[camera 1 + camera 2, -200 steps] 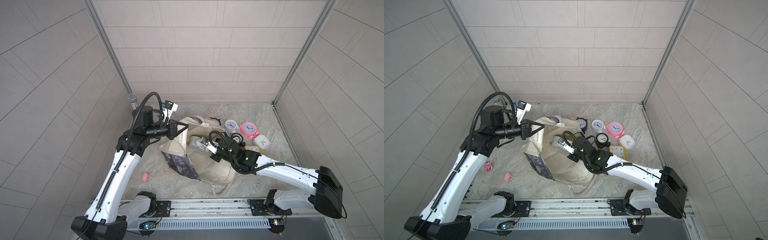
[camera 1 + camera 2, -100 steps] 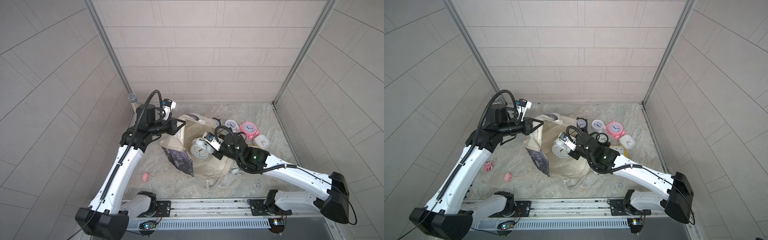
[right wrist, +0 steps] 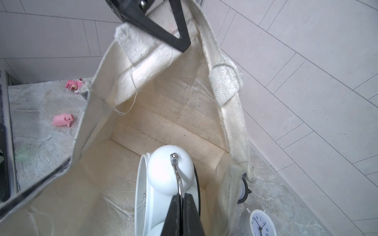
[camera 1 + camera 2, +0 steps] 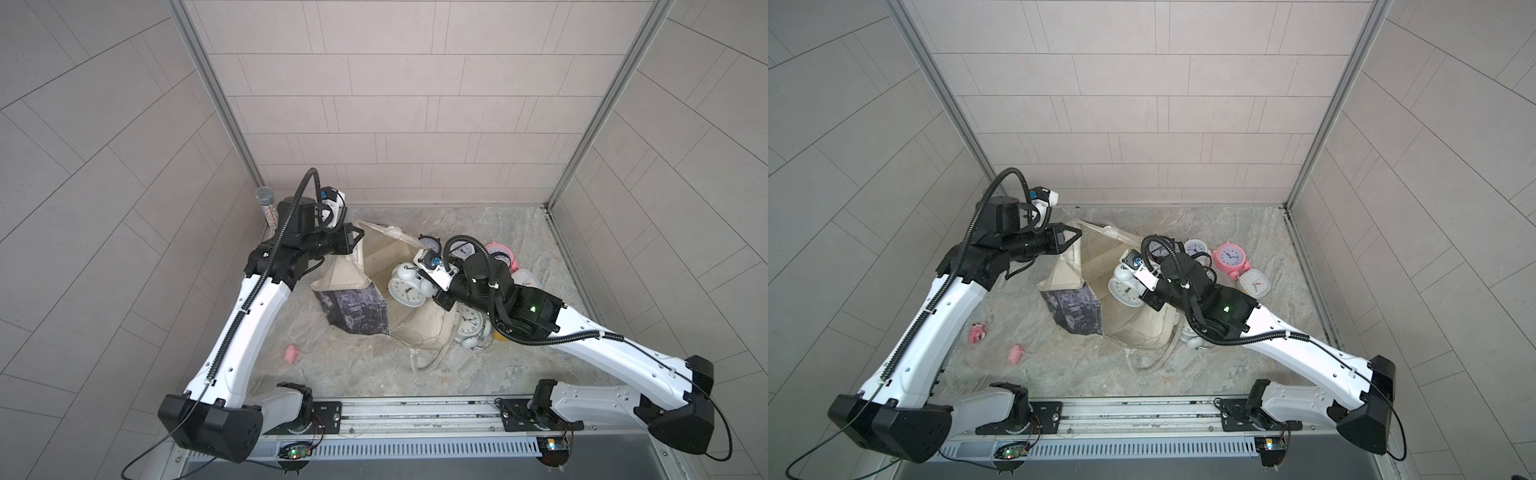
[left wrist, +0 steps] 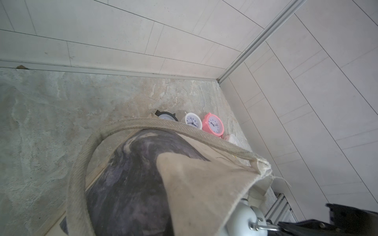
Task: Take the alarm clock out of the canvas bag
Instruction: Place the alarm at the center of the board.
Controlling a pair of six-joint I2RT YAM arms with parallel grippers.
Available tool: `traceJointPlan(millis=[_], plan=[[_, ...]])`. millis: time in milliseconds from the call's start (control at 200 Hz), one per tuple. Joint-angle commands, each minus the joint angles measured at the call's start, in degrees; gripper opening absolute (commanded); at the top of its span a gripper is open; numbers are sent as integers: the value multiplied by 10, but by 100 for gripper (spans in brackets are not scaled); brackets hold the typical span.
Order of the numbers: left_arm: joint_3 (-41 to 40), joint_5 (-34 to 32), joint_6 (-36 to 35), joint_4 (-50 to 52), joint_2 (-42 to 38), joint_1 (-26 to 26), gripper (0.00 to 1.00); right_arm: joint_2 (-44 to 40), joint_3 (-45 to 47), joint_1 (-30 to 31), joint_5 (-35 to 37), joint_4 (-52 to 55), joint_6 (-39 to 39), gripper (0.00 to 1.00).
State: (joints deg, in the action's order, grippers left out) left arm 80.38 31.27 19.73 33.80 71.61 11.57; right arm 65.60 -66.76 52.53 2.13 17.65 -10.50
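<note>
- At the mouth of the canvas bag point(image 4: 338, 280), the alarm clock point(image 4: 405, 289) hangs from the right tool point(image 3: 181, 199), between the bag's walls. Whether it has fully cleared the rim I cannot tell.
- Right tool: jaws fully closed, pinching only the clock's thin wire handle point(image 3: 177, 173).
- Left tool point(image 4: 358, 241): also closed, nipping the bag's rim beside a strap patch point(image 3: 133, 47) and holding the mouth up.
- Risk 1: the wire is smooth and narrow. The clock could pivot or slide in the pinch and drop back inside the bag.
- Risk 2: a bell point(image 3: 167, 165) or a foot could catch the frayed hem point(image 5: 263, 163) on the way out and drag the bag along.
- Risk 3: if the cloth slips from the left tool, the mouth would probably fold over the clock.
- Risk 4: it is crowded just beyond the bag. A pink clock point(image 4: 1229, 257) stands there with others, and a second white clock point(image 4: 469, 328) lies against the bag under the right arm. A careless set-down could topple them.
- Bag: coarse cream weave, limp and creased, with ribbed webbing straps and a dark grey-purple print on the outer face.
- Clock: glossy white, with a round face, two domed bells and a bright metal handle. It looks rigid and hard to grip anywhere but the wire.
- Worktop point(image 4: 353, 365): grey and marbled, flat and matt.
</note>
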Motion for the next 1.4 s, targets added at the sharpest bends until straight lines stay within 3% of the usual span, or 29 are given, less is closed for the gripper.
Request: traceJointPlan(millis=[0,455,806,1396], plan=[[38,-33,38,-29,18,-14,0,-20,-39,0,14,5,4,0],[71,12,121,-92,82,-61,0,-10,-99,-1,38,76,9,0],[68,-10,115,-89,82,-66,0,-5,-79,-1,44,77,35,0],[90,-48,110,-88,106,-80,0,-36,-152,0,53,167,68,0]])
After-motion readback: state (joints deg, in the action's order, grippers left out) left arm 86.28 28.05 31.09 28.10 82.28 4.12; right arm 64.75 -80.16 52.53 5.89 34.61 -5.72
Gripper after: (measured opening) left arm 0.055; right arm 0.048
